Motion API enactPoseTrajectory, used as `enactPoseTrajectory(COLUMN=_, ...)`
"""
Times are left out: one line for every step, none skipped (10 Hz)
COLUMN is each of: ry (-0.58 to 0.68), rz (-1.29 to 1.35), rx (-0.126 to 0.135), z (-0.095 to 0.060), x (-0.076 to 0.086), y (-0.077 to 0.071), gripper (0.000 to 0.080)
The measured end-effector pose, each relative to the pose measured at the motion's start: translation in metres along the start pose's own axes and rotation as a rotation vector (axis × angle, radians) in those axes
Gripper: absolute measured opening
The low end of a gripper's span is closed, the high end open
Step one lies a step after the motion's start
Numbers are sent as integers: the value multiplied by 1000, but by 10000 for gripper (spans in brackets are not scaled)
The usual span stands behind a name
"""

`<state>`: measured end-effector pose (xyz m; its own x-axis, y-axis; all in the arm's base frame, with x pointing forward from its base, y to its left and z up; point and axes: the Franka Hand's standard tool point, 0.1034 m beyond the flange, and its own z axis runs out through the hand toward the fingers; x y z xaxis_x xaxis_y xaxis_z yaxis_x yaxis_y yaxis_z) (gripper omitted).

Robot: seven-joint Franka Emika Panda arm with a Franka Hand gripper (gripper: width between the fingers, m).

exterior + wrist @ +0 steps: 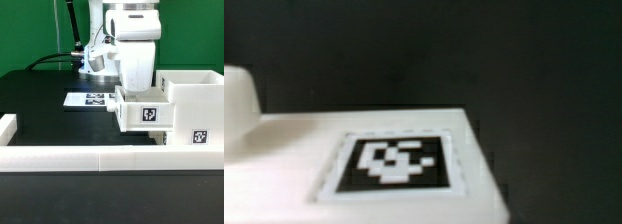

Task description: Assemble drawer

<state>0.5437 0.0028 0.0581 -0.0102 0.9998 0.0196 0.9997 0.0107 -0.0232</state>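
Observation:
A white drawer tray [138, 113] with a black-and-white tag on its front juts out of the large white casing [190, 100], which lies on the exterior view's right and carries its own tag. My gripper [135, 90] is straight above the tray, down at its top edge. The tray's front wall hides the fingers, so I cannot tell if they grip it. The wrist view shows a white tagged face [393, 160] close up, with no fingers in sight. A second tray shows partly below the first.
The marker board [88, 100] lies flat on the black table behind the tray. A low white wall [80, 158] edges the table's front, with a short piece [8, 128] at the exterior view's left. Cables hang behind the arm.

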Motion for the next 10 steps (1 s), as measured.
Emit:
enactPoseTrajectory(ry=0, rz=-3, rx=-1, z=0, x=2, y=0, gripper=42)
enactPoseTrajectory(ry=2, rz=-5, rx=-7, z=0, x=3, y=1, gripper=42)
enactPoseTrajectory(ry=3, rz=-7, rx=-9, z=1, x=4, y=1, gripper=42)
enactPoseTrajectory(ry=3, rz=-9, rx=-10, z=1, x=6, y=1, gripper=42)
enactPoseTrajectory(ry=5, rz=-11, rx=-10, z=1, x=9, y=1, gripper=42)
enactPoseTrajectory(ry=7, rz=-5, rx=-9, z=1, x=13, y=2, gripper=42)
enactPoseTrajectory(ry=8, rz=1, rx=-8, z=1, x=15, y=4, gripper=42)
enactPoseTrajectory(ry=8, rz=2, rx=-8, z=1, x=15, y=4, gripper=42)
enactPoseTrajectory(ry=8, rz=3, rx=-8, z=1, x=14, y=4, gripper=52)
enactPoseTrajectory(ry=8, rz=3, rx=-8, z=1, x=14, y=4, gripper=52)
